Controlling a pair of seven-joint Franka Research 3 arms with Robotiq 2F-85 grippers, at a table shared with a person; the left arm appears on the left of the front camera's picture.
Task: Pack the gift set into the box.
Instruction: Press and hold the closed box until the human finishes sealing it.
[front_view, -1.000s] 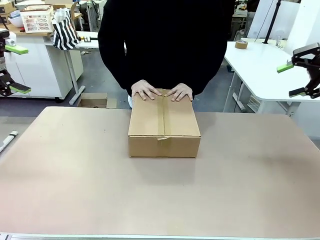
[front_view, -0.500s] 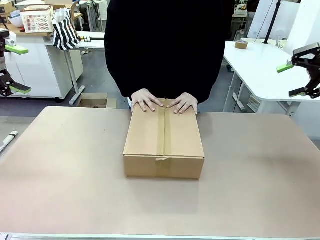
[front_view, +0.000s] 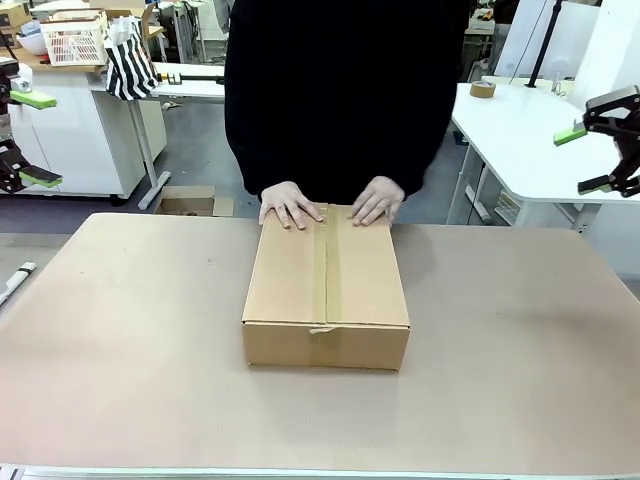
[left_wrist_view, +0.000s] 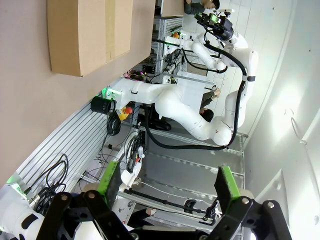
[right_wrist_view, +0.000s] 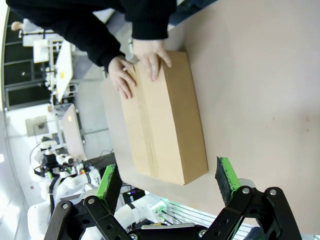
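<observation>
box: taped shut, mid tabletop, long axis robot-to-person
person's hands: flat on box's far edge
left pincer: spread, empty, raised, well left of box
right pincer: spread, empty, raised, well right of box
nearer arm: looks about equal

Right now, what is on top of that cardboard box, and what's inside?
The person's hands rest on the taped top of the box, at its far end. Shut flaps hide the inside.
</observation>
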